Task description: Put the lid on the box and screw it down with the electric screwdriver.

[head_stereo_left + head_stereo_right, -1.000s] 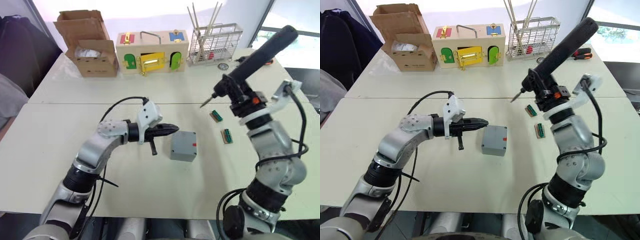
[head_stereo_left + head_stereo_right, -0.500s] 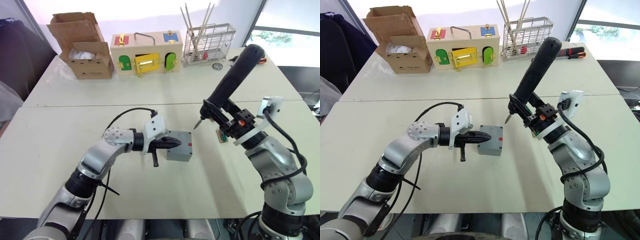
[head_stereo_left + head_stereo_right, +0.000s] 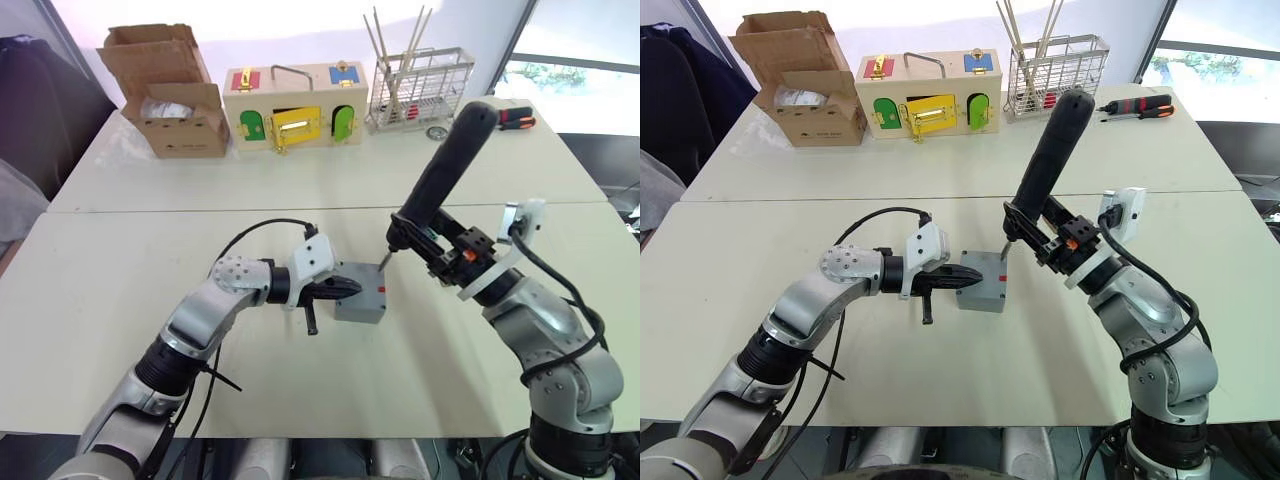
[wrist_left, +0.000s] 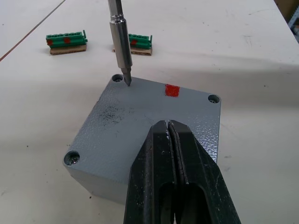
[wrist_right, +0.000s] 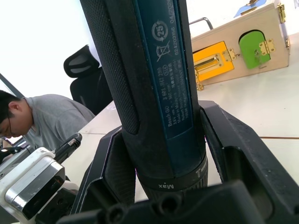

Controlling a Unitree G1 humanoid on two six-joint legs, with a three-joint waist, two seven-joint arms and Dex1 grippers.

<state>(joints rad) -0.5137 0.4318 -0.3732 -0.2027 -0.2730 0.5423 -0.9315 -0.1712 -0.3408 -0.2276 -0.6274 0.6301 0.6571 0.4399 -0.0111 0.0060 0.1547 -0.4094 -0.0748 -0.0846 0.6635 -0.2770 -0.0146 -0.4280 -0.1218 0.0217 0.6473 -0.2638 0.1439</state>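
Observation:
The grey box (image 3: 360, 310) stands at mid-table with the flat grey lid (image 4: 140, 121) lying on top, a red mark near one edge. My left gripper (image 4: 168, 124) is shut, its tips resting over the lid's top from the left side. My right gripper (image 3: 450, 250) is shut on the thick black electric screwdriver (image 3: 440, 180), which leans up and to the right. Its metal bit (image 4: 119, 32) points down with the tip at a corner screw hole of the lid.
At the table's back stand a cardboard carton (image 3: 175, 95), a wooden box with coloured doors (image 3: 290, 105) and a wire rack (image 3: 420, 90). A red-and-black hand screwdriver (image 3: 510, 118) lies far right. Green terminal blocks (image 4: 67, 41) lie beyond the box. A seated person (image 5: 32, 121) is nearby.
My right arm has brought the electric screwdriver down and to the left, so its bit tip now sits at the lid's corner hole. The left gripper stays on the lid.

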